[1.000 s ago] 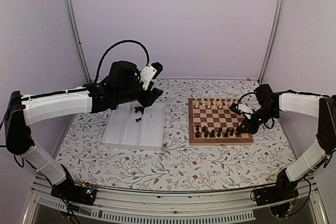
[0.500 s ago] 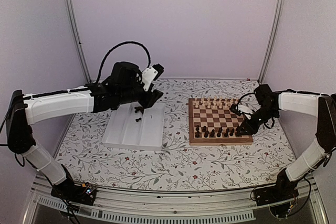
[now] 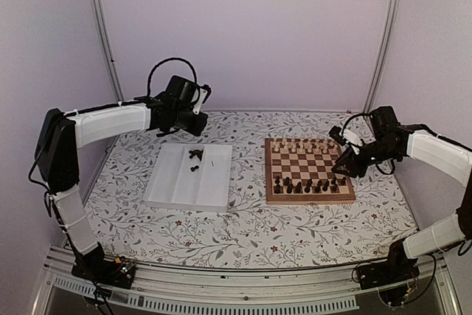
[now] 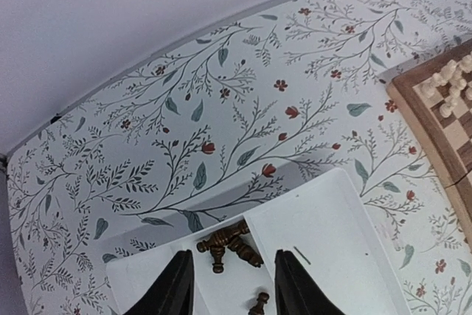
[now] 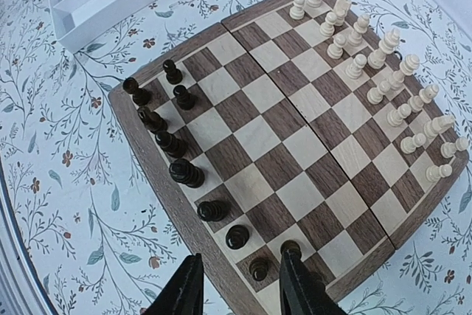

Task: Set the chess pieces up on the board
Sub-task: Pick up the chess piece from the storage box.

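The left gripper point(image 4: 232, 265) hangs high over the far end of the white tray point(image 4: 346, 256), its fingers point(image 4: 173, 289) apart with nothing gripped. A small cluster of dark chess pieces point(image 4: 228, 241) lies toppled just beyond the fingertips, centred on the gap, and one more lies further back between the fingers. This looks like a sighting pose: the wrist is squared over the leftover stock so that a straight descent would bracket a piece.

The right gripper point(image 5: 242, 262) is also spread and empty, held above the near edge of the board point(image 5: 295, 191). Two dark pieces stand right at its fingertips, one in the gap and one just ahead of the finger on the right of the wrist view. The rest of the dark pieces run away past the other finger, mostly along the same edge. The pale pieces point(image 5: 354, 64) stand well beyond the tips on the far side. Open jaws over a standing piece suggest a release, with the hand clearing upward so it does not knock the neighbours.

Compared with a second ago, the left arm has come down lower and drawn back toward the rear wall, leaving the loose pieces where they lay. The right gripper has risen from the board's near right corner
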Action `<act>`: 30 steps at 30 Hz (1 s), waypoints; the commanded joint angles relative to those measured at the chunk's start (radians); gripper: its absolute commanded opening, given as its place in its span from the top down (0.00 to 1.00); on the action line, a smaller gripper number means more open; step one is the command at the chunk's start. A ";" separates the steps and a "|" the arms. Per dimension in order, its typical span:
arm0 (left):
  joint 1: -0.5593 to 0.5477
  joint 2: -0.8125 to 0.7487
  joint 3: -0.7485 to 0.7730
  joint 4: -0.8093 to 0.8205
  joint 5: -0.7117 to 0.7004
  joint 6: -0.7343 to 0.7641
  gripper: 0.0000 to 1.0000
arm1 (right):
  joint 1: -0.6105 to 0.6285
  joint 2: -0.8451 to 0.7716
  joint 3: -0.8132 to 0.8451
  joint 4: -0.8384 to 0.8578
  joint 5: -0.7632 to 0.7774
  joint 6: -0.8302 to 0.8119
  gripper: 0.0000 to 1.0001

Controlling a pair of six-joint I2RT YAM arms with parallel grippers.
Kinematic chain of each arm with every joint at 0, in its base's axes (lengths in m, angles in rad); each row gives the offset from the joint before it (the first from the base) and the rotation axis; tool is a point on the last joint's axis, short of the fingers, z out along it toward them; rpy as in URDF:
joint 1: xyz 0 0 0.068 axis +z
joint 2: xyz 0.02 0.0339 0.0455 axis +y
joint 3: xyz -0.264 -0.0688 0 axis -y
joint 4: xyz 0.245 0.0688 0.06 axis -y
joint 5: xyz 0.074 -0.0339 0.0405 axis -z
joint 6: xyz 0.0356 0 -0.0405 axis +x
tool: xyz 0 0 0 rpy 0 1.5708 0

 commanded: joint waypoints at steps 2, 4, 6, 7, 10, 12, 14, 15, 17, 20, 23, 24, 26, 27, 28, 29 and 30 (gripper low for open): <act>0.065 0.107 0.052 -0.133 0.086 -0.046 0.62 | -0.002 -0.030 -0.033 0.133 -0.049 0.049 0.63; 0.082 0.143 0.069 -0.167 0.103 -0.027 0.63 | -0.003 -0.038 -0.051 0.136 -0.055 0.047 0.63; 0.101 0.176 0.094 -0.220 0.122 0.003 0.63 | -0.002 -0.040 -0.066 0.136 -0.059 0.041 0.63; 0.111 0.188 0.102 -0.240 0.142 0.032 0.62 | -0.003 -0.038 -0.069 0.135 -0.060 0.041 0.63; 0.125 0.210 0.115 -0.274 0.190 0.094 0.57 | -0.002 -0.034 -0.067 0.133 -0.064 0.039 0.63; 0.130 0.220 0.124 -0.294 0.201 0.098 0.56 | -0.002 -0.035 -0.065 0.134 -0.066 0.039 0.63; 0.134 0.240 0.135 -0.322 0.186 0.097 0.55 | -0.003 -0.033 -0.065 0.133 -0.064 0.039 0.63; 0.138 0.245 0.141 -0.338 0.185 0.100 0.55 | -0.003 -0.032 -0.066 0.133 -0.065 0.039 0.63; 0.142 0.267 0.147 -0.365 0.201 0.115 0.55 | -0.004 -0.030 -0.068 0.134 -0.066 0.037 0.63; 0.142 0.281 0.157 -0.393 0.239 0.126 0.55 | -0.003 -0.024 -0.067 0.132 -0.062 0.036 0.63; 0.140 0.288 0.157 -0.411 0.254 0.133 0.53 | -0.003 -0.024 -0.067 0.133 -0.059 0.036 0.62; 0.141 0.290 0.154 -0.411 0.256 0.134 0.53 | -0.002 -0.024 -0.067 0.132 -0.059 0.036 0.62; 0.141 0.299 0.152 -0.419 0.285 0.136 0.53 | -0.003 -0.025 -0.067 0.133 -0.059 0.036 0.62; 0.141 0.306 0.153 -0.426 0.303 0.141 0.53 | -0.003 -0.024 -0.067 0.133 -0.057 0.036 0.62; 0.138 0.312 0.155 -0.432 0.313 0.143 0.53 | -0.003 -0.024 -0.067 0.134 -0.057 0.036 0.62; 0.136 0.320 0.155 -0.434 0.310 0.143 0.53 | -0.003 -0.022 -0.067 0.133 -0.057 0.036 0.62; 0.133 0.326 0.155 -0.435 0.302 0.144 0.53 | -0.003 -0.022 -0.067 0.132 -0.057 0.036 0.62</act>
